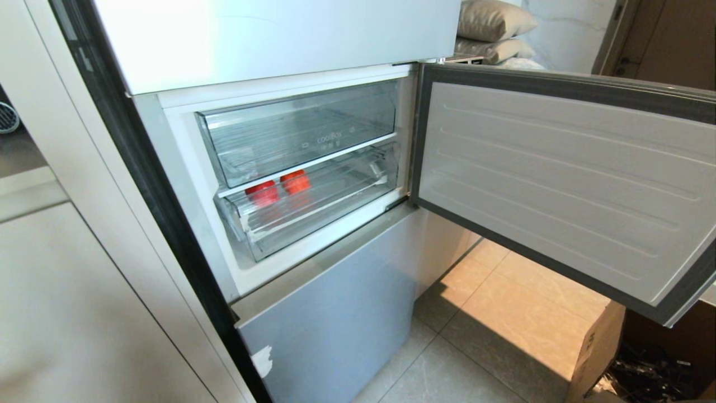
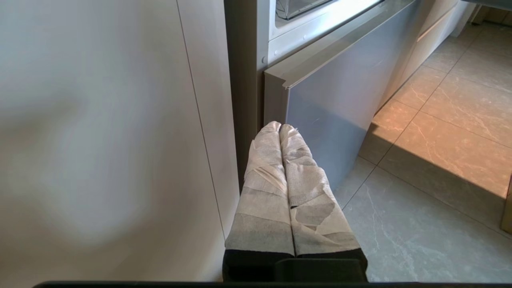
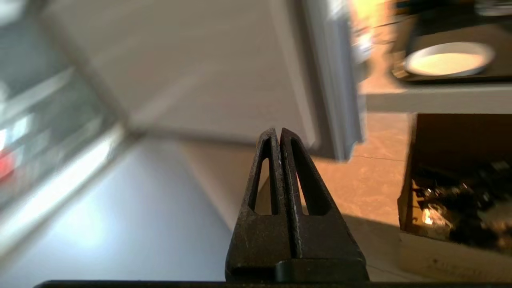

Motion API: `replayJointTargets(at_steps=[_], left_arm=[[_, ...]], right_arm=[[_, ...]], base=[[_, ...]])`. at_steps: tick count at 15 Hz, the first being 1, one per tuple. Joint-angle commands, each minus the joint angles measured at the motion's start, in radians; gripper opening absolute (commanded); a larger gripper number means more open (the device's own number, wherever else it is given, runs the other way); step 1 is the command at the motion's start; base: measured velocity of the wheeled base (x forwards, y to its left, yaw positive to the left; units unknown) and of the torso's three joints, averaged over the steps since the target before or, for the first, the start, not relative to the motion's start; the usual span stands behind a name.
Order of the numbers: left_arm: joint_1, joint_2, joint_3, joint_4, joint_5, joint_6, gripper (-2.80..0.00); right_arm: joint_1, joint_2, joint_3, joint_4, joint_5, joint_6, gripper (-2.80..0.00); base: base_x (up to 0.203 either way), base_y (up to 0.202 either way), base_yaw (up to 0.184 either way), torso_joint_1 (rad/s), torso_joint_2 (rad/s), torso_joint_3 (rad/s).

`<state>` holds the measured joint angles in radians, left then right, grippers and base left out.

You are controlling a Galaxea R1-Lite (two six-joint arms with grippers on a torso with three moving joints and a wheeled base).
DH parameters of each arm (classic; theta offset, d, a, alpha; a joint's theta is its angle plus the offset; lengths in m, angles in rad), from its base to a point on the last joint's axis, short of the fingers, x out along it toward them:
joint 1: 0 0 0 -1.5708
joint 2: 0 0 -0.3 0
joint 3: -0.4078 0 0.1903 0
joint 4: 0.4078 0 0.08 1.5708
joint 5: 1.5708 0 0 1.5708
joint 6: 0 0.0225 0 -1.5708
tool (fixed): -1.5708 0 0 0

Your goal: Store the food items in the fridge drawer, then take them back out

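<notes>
Both grippers empty, food in the drawer

Left gripper and right gripper are pinched closed on nothing; two red tomatoes sit in the lower fridge drawer, so storing looks done, retrieval remains.

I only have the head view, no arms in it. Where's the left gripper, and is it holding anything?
Observer: The left gripper hangs low beside the fridge's lower grey door, its taped fingers pressed together, holding nothing.
Operator: And the right one?
Observer: The right gripper is shut and empty too, in the air in front of the open fridge door, above the tiled floor.
Operator: Anything off to the right that I can't see?
Observer: Yes, a pale round plate on a dark surface past the door's edge. The red food items you see in the lower fridge drawer show only as a red smear in the right wrist view.
</notes>
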<state>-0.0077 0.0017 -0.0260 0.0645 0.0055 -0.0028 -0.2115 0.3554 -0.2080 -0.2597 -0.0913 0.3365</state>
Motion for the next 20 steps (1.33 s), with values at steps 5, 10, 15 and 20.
replayJointTargets(at_steps=[5, 10, 15, 20], left_arm=[[0.000, 0.000, 0.000, 0.000, 0.001, 0.000, -2.80], [0.000, 0.000, 0.000, 0.001, 0.001, 0.000, -2.80], [0.000, 0.000, 0.000, 0.000, 0.001, 0.000, -2.80], [0.000, 0.000, 0.000, 0.001, 0.001, 0.000, -2.80]], right_arm=[[-0.632, 0.472, -0.131, -0.290, 0.243, 0.236, -2.80], [-0.801, 0.846, -0.318, -0.453, 0.380, 0.387, -2.80], [-0.825, 1.052, -0.514, -0.531, 0.413, 0.496, -2.80], [-0.825, 1.215, -0.662, -0.527, 0.689, 0.635, -2.80]], base=[[0.000, 0.000, 0.000, 0.000, 0.00, 0.000], [0.000, 0.000, 0.000, 0.000, 0.00, 0.000], [0.000, 0.000, 0.000, 0.000, 0.00, 0.000], [0.000, 0.000, 0.000, 0.000, 0.00, 0.000]])
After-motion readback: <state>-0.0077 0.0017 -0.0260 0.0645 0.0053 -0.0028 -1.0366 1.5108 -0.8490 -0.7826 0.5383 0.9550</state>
